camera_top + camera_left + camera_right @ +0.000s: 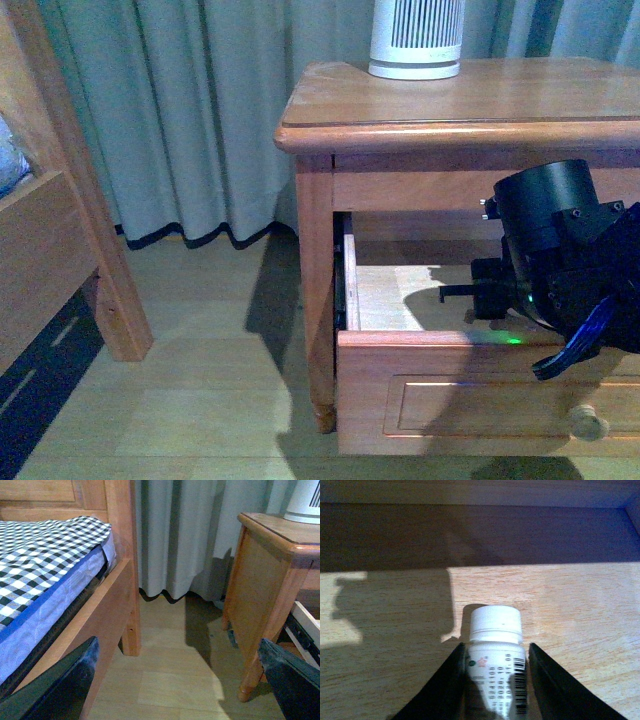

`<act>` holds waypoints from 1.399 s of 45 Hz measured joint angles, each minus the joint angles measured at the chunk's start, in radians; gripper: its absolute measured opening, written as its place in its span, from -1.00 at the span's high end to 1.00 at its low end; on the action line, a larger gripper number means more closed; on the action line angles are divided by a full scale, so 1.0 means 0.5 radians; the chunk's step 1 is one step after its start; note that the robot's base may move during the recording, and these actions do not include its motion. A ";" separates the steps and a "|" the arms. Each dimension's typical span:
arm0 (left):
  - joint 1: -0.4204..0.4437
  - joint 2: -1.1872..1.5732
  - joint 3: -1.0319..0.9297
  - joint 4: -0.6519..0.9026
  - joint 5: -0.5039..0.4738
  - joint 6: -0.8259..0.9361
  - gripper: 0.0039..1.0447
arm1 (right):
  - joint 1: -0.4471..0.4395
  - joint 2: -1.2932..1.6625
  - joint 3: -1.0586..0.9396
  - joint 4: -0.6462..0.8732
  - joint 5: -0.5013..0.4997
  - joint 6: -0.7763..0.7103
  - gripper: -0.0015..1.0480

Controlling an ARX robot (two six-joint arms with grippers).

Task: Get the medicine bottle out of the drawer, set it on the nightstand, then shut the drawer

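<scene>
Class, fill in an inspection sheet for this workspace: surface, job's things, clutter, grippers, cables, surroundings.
Surface: nightstand top carries only a white slatted cylinder at the back.
Job's things: drawer pulled open; medicine bottle on its pale floor.
Clutter: nothing seen.
Grippers: right gripper inside the drawer, fingers either side of the bottle, grip unclear; left gripper open, holding nothing, off to the nightstand's side.
Cables: blue cable looped on the right arm.
Surroundings: bed frame, checked bedding, curtain, wooden floor.
</scene>
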 joint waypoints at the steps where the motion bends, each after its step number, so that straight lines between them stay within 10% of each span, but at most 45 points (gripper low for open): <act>1: 0.000 0.000 0.000 0.000 0.000 0.000 -0.88 | 0.000 0.001 -0.001 0.004 -0.002 0.001 0.31; 46: 0.000 0.000 0.000 0.000 0.001 0.000 -0.88 | 0.372 -1.599 -0.946 0.257 0.327 -0.259 0.46; 63: 0.000 0.000 0.000 0.000 0.002 0.000 -0.88 | -0.234 -1.299 0.056 -0.313 -0.125 -0.327 0.46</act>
